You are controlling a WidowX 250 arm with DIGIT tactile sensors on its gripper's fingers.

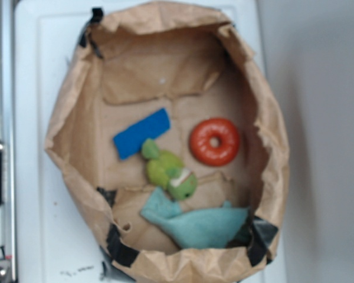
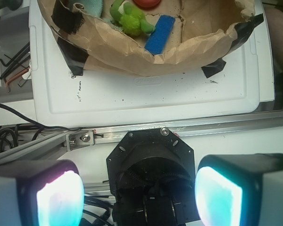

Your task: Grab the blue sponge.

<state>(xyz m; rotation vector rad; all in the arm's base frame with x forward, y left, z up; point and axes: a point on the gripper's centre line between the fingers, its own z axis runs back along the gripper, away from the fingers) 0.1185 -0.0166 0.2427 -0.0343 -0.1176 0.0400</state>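
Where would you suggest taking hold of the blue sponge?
Come from above and pinch the blue sponge across its narrow width near its upper-right end. It lies flat, and the green plush toy crowds its lower edge.

This looks like a robotics lab or workshop bench. A white plastic board (image 2: 146, 94) carries a taped brown paper nest (image 1: 271, 159) of test props. At the board's edge runs an aluminium rail (image 2: 193, 127), with loose black cables (image 2: 9, 127) and hex keys (image 2: 9, 61) beside its left corner.
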